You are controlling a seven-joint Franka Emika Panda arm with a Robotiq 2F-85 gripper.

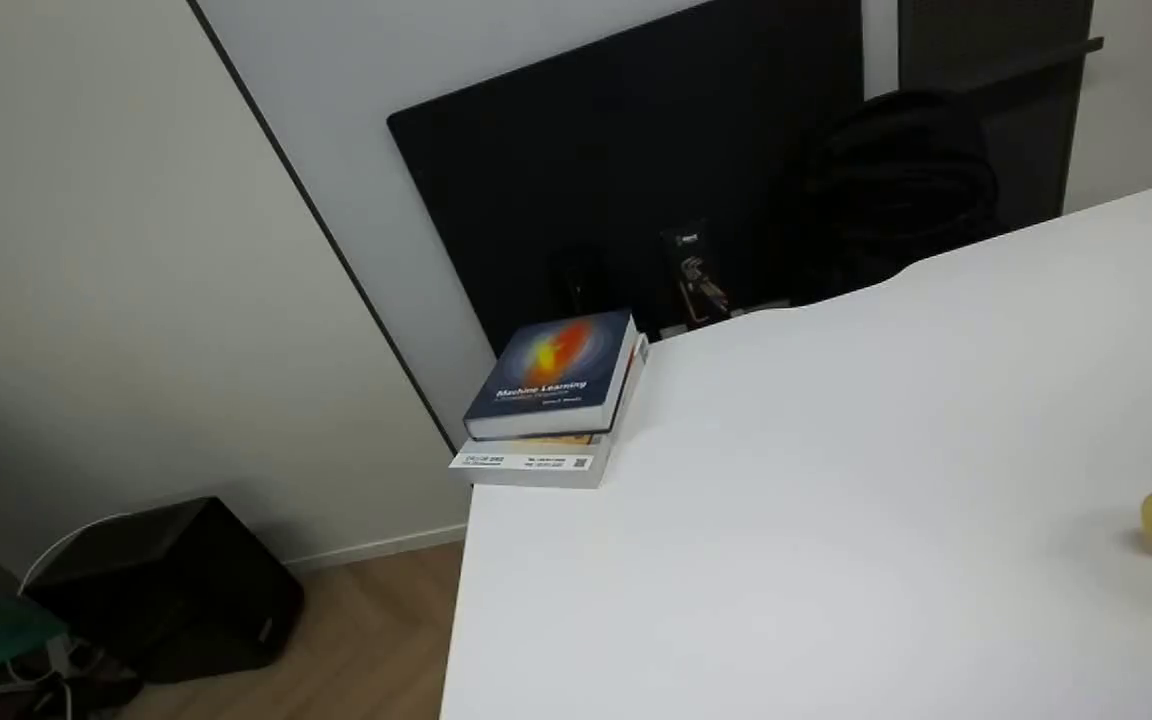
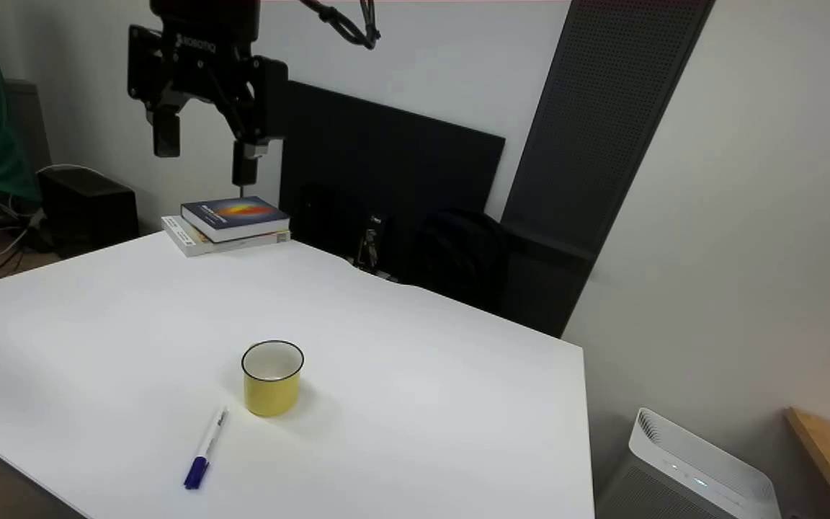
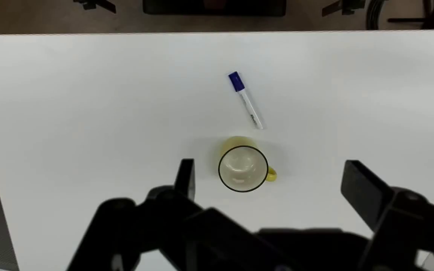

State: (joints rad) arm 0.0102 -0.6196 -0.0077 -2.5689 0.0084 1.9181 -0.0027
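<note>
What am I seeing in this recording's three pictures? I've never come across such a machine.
The dark gripper in the air above the white table is the hand of a robot arm, which is mostly out of frame. Two pictures come from cameras outside the robot; the third comes from a camera on its wrist, looking down past the gripper's fingers. On the table, a yellow mug stands upright, and a blue-capped white marker lies near it without touching. By a corner, a Machine Learning book rests on a paler item, perhaps another book. Nothing is held: the gripper is open, and the mug only seems to sit between its fingers in the wrist view because it is below them.
</note>
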